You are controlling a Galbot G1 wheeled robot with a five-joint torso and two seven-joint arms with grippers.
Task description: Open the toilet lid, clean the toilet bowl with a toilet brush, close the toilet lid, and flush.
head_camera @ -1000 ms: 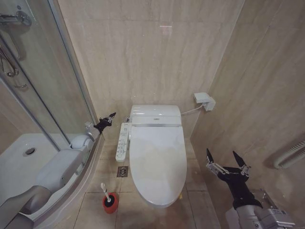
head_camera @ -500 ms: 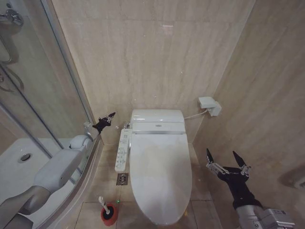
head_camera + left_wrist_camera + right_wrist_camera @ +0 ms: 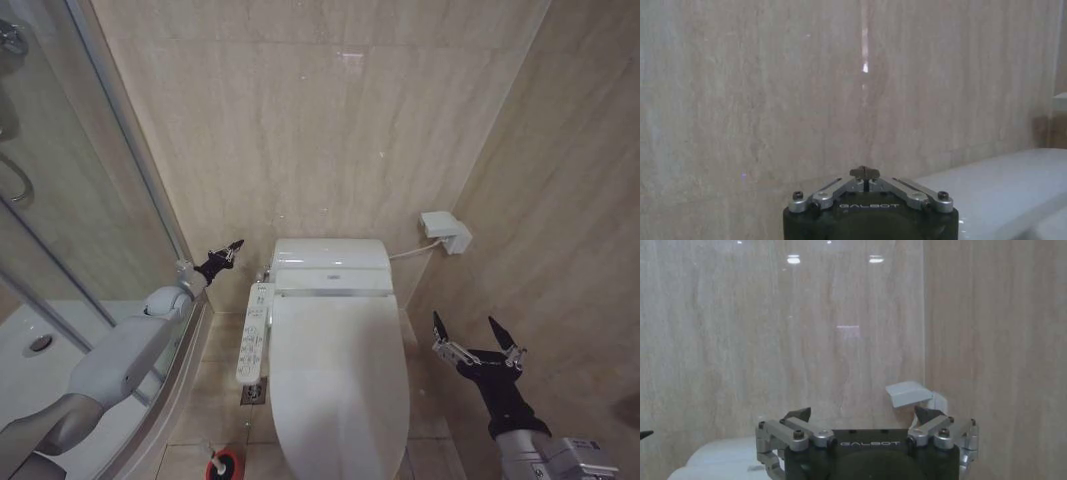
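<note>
Nearest, at the foot of the head view, the red brush cup [image 3: 224,466] sits on the floor, below and behind the left gripper, just left of the toilet's front.

The right gripper [image 3: 478,338] hangs in the air to the right of the toilet, its jaws spread wide and empty. The lid [image 3: 338,390] lies to the left of these jaws and lower, shut flat over the bowl. Its long axis runs from the robot straight toward the back wall, with the hinge at the far end. A control panel [image 3: 251,332] runs along the lid's left edge.

Farther off, the left gripper [image 3: 230,250] points at the wall beside the tank [image 3: 330,266], jaws pinched together on nothing, the tank just to their right.

Judging by this, the right gripper stands nearer the lid's side edge, while the left is nearer the hinge end.
</note>
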